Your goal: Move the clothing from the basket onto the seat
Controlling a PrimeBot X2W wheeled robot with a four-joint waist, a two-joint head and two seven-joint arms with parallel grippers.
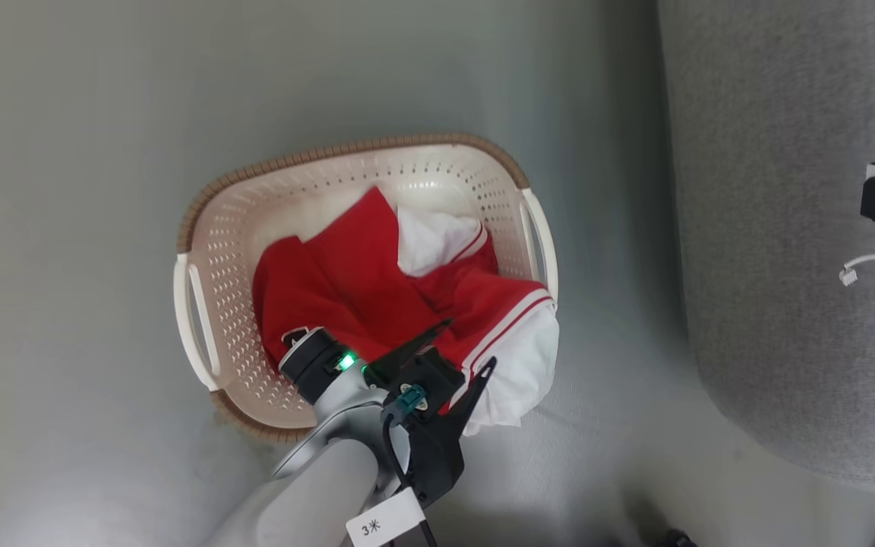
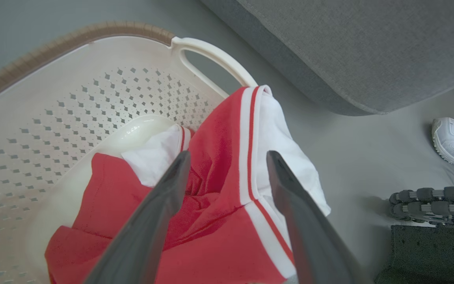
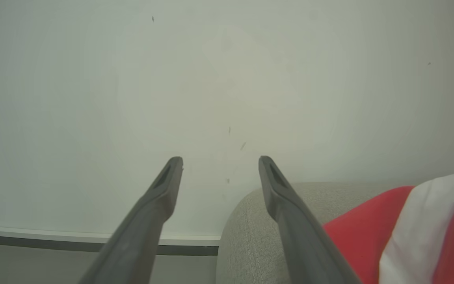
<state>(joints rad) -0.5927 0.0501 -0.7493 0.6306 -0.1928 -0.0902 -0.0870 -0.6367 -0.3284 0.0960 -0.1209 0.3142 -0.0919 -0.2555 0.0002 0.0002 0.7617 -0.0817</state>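
Reaching into the basket (image 1: pixel 346 152) with the left gripper (image 1: pixel 471 343), spread wide and empty, just above the clothing (image 1: pixel 361 281) heaped at the basket's near right corner and spilling over the rim. Next: lower, pinch the striped fold, lift clear of the rim, swing right over open floor (image 1: pixel 620 228) to the seat (image 1: pixel 772 228). Holding the right gripper (image 3: pixel 220 161) spread too, beside red cloth (image 3: pixel 361 236) on the seat.
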